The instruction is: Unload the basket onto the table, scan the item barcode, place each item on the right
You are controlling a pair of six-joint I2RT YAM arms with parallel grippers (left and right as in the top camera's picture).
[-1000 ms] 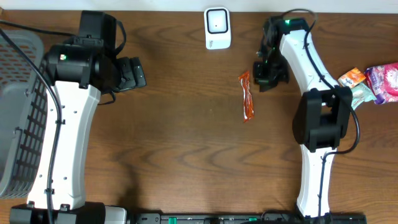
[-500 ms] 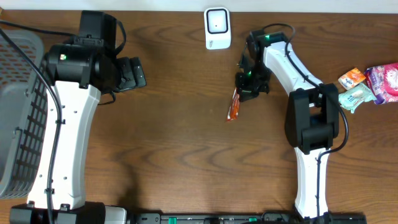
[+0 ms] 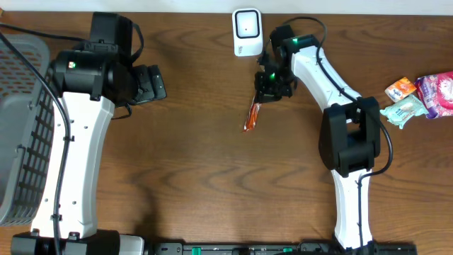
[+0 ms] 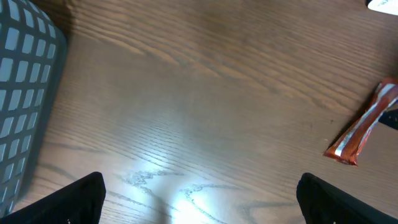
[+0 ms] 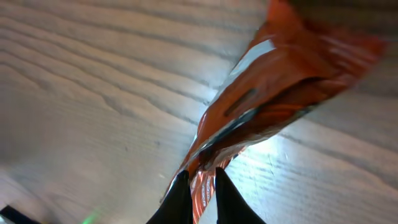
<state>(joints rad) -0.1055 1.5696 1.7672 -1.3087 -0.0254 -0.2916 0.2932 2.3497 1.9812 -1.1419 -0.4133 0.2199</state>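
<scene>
Pinching one end of orange packet [image 3: 251, 117], right claw [image 3: 267, 89] near white scanner [image 3: 248, 32], left claw [image 4: 202, 199] spread wide over wood table [image 3: 198, 163]

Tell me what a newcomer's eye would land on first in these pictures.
First comes the orange packet, pinched at one end by the right arm's fingers. It slants across the dark wood near mid-table, just below the white scanner at the far edge. Next come the grey basket filling the left side and the bright packets heaped at the right edge.
</scene>
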